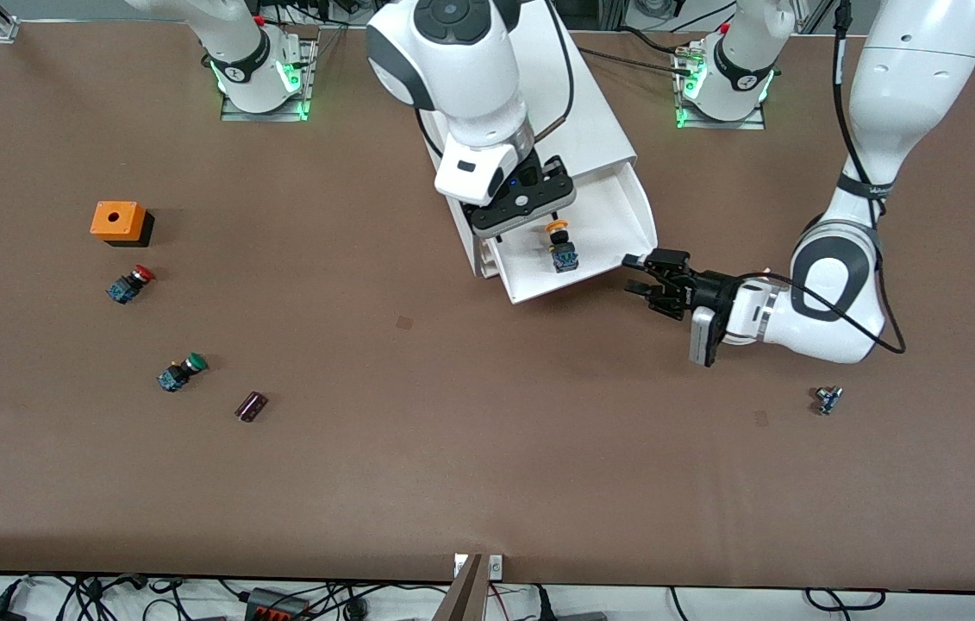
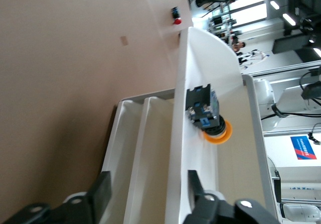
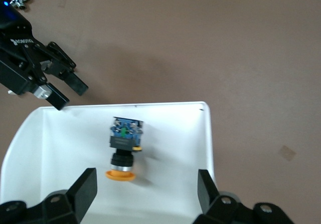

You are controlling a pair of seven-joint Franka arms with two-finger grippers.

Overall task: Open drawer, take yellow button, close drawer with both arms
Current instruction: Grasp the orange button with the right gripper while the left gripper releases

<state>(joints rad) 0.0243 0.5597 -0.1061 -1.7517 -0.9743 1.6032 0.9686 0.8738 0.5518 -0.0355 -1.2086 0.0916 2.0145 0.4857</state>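
Claws first: the right claw [image 1: 524, 226] hangs over the pulled-out drawer [image 1: 625, 226], with its two fingers [image 3: 84, 190] wide apart and nothing between them. Right under it the button [image 1: 561, 247] lies on its side on the white drawer floor. Its orange-yellow cap points toward the cabinet and its blue body points toward the drawer's front wall.

The left claw [image 1: 640, 276] is well above the counter [image 1: 487, 448], just beside the drawer's front corner at the left arm's end. Its fingers [image 2: 100, 196] are apart, and in the left wrist view the drawer's side wall runs between them, but they do not clamp it.

The drawer is the top one of the white cabinet [image 1: 578, 108] and it sticks out toward the front camera.

Farther out, toward the right arm's end of the counter, sit an orange box [image 1: 119, 222], a red-capped button [image 1: 130, 284], a green-capped button [image 1: 181, 373] and a small dark block [image 1: 251, 406]. Toward the left arm's end lies one small part [image 1: 828, 399], well apart from the rest.
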